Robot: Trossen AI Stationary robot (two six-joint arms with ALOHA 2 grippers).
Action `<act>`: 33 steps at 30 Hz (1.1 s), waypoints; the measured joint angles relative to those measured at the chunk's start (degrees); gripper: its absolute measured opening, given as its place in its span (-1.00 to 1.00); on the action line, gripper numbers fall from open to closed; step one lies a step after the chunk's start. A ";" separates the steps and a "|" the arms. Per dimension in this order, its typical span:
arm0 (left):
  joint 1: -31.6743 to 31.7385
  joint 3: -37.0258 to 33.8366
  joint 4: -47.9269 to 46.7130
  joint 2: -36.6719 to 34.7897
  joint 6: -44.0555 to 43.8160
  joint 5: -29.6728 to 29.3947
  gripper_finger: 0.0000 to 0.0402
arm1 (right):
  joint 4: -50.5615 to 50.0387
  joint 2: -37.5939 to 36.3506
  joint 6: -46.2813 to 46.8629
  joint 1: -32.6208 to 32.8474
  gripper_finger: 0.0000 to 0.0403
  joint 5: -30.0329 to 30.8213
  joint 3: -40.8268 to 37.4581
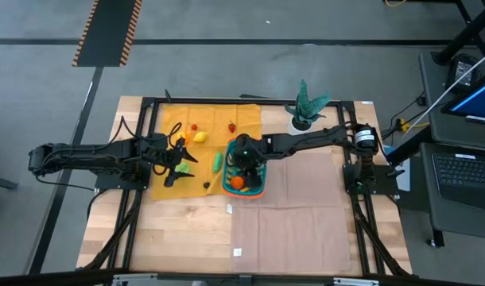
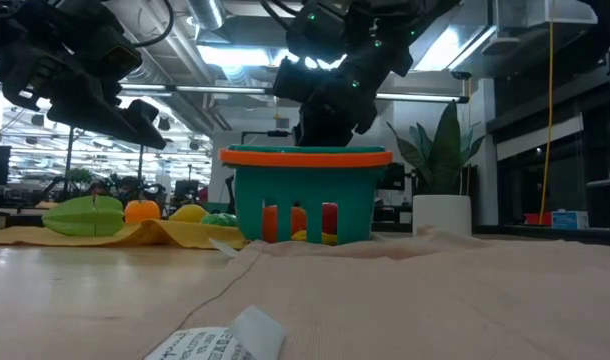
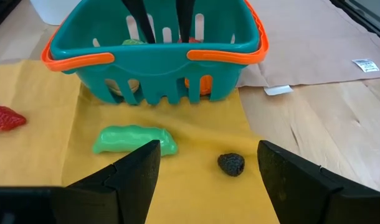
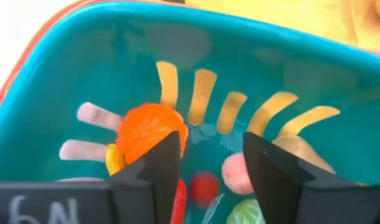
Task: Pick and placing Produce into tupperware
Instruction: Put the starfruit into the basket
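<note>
The teal basket with an orange rim point(image 1: 254, 191) stands on the yellow cloth's right edge; it also shows in the low view point(image 2: 305, 195). Inside it lie a whole orange, a red piece point(image 4: 204, 185), a pink piece point(image 4: 237, 174) and a green piece point(image 4: 246, 211). My right gripper point(image 4: 212, 162) is open, reaching down into the basket point(image 1: 242, 152) above these pieces. My left gripper point(image 3: 209, 177) is open and hovers over the cloth to the basket's left point(image 1: 181, 163). A green pea pod point(image 3: 134, 140), a dark berry point(image 3: 231, 163) and a strawberry point(image 3: 6, 118) lie on the cloth in front of it.
More produce lies on the yellow cloth point(image 1: 167, 127): a yellow piece point(image 1: 200, 137) and a small red piece point(image 1: 193, 126) point(image 1: 231, 126). A potted green plant point(image 1: 306, 107) stands by the far edge. A tan cloth point(image 1: 306, 206) covers the table's right half, with a paper tag point(image 2: 215, 340) near it.
</note>
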 joint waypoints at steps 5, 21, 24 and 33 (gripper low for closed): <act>0.00 0.00 -0.19 0.01 0.00 0.00 0.30 | -1.52 -0.11 -0.05 -0.24 0.04 0.00 2.74; 0.02 0.00 -0.29 -0.14 -0.10 2.19 0.30 | 7.30 -9.45 -0.75 -1.40 0.12 0.00 -5.57; 0.04 0.00 -0.28 -0.14 0.03 2.19 0.30 | 12.47 -12.80 -0.39 -1.40 0.12 0.00 -9.74; 0.04 0.01 -0.42 -0.16 2.86 1.56 0.30 | 29.81 -29.27 -0.47 -1.55 0.12 2.70 -27.53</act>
